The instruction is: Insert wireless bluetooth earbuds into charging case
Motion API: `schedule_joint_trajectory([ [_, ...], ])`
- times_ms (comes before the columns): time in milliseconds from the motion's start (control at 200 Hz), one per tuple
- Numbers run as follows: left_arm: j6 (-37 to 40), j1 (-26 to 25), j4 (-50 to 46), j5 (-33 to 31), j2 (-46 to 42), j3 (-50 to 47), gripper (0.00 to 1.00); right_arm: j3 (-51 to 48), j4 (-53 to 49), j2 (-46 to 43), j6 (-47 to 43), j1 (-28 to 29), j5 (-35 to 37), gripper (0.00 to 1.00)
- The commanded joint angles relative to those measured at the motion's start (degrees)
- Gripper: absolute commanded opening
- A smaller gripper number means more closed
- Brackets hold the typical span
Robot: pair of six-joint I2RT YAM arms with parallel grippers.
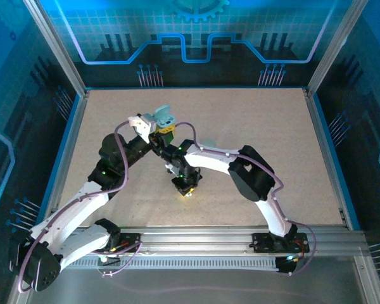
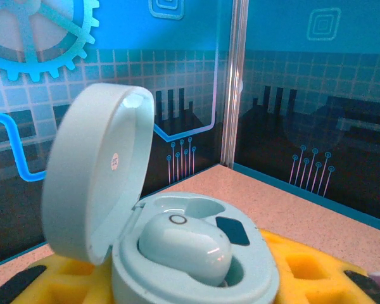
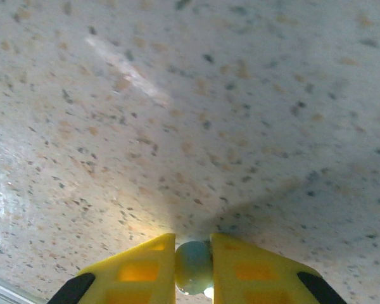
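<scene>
Your left gripper (image 1: 159, 126) grips the open charging case (image 2: 196, 278), one teal earbud (image 2: 183, 247) seated inside. At 5 o'clock from it, your right gripper (image 3: 193, 253) is clenched on a second earbud (image 3: 193, 269), low over the table (image 3: 177, 126).

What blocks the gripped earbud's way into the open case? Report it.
Nothing visible. The right gripper pinches the earbud at the table; the case stands open, one slot empty behind the seated bud.
</scene>
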Motion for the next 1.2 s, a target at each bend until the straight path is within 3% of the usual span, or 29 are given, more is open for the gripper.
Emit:
schedule_joint_trajectory([
  [0,-0.4,0.1,0.5,-0.7,-0.1,1.8,0.34,-4.2,2.8,-6.6,2.4,-3.9,0.9,0.19],
  [155,-0.6,0.1,1.1,0.5,0.9,1.7,0.34,-10.4,6.4,-16.0,3.3,-9.5,-3.0,0.19],
  [255,0.0,0.2,2.3,4.5,2.6,1.5,0.34,-12.8,7.5,-22.2,3.5,-13.6,-6.7,0.18],
  [450,0.5,-0.6,8.6,15.6,8.1,0.2,0.34,-12.7,7.1,-33.2,3.1,-21.5,-13.6,0.18],
  [615,3.9,-2.4,10.7,17.7,11.5,-0.4,0.34,-11.0,6.2,-40.4,3.0,-26.5,-19.7,0.18],
  [1196,7.2,-4.6,10.0,25.5,16.6,1.0,0.34,-6.6,10.4,-45.4,6.3,-27.0,-33.9,0.18],
])
